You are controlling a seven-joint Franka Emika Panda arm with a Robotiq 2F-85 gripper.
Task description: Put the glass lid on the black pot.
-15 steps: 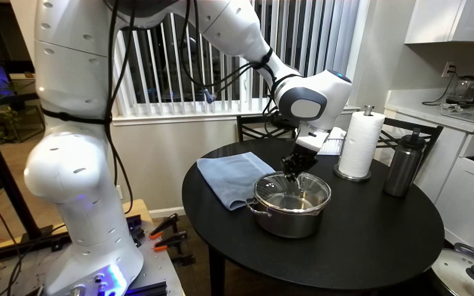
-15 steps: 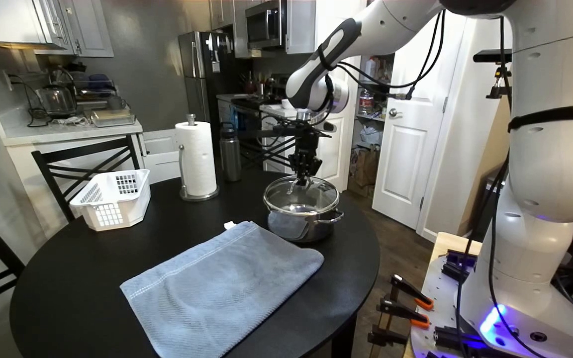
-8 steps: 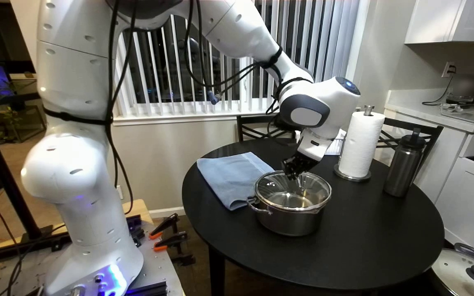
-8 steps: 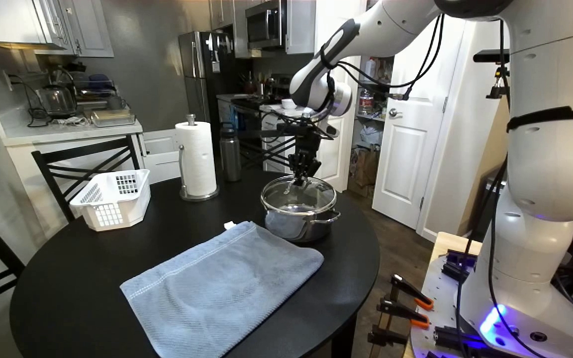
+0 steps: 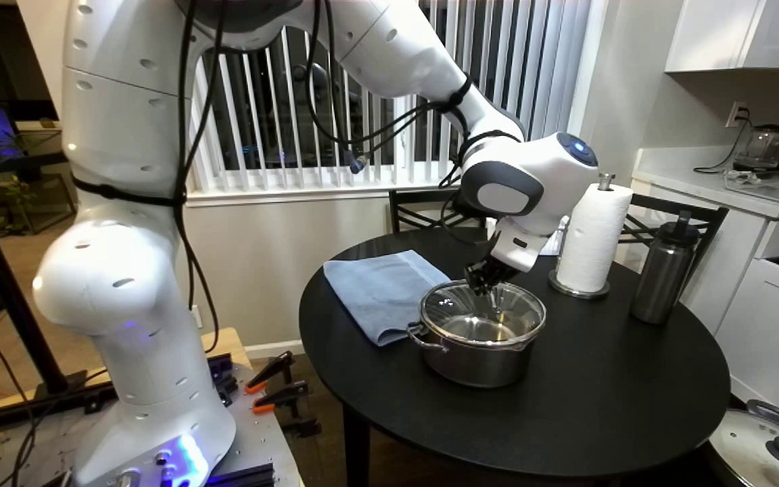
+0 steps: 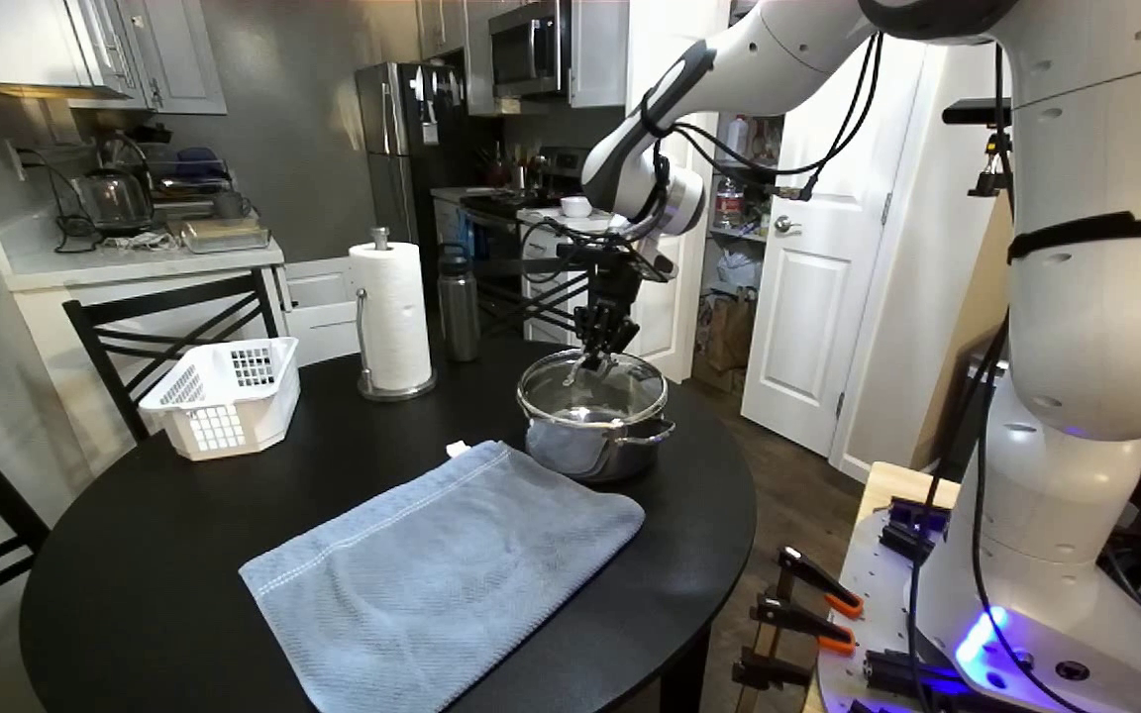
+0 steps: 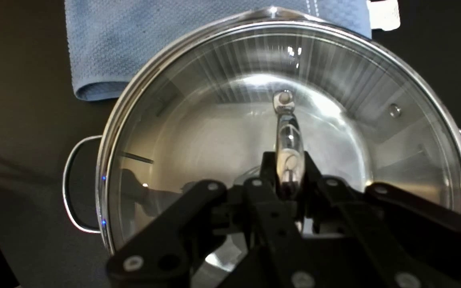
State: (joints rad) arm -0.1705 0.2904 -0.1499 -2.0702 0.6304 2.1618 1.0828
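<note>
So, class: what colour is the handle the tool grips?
Silver; the lid handle shows best in the wrist view.

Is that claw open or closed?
The gripper is closed on the handle of the glass lid: in the wrist view, its fingers touch both sides.

Ext. view facing window blinds (image 5: pixel 531 74): cam abv table (image 5: pixel 606 412), mid-range, angled down, arm base (image 5: pixel 153 406) nr pic L, towel (image 5: pixel 386 291) beyond pot (image 5: pixel 474 368). Ext. view facing fridge (image 6: pixel 412 149): from towel side, also angled down, arm base nr pic R. Both ext. views share table, pot, towel, arm base. Wrist cam: v. close, looking down on lid (image 7: pixel 230 124), gripper (image 7: pixel 290 168) at btm.
</note>
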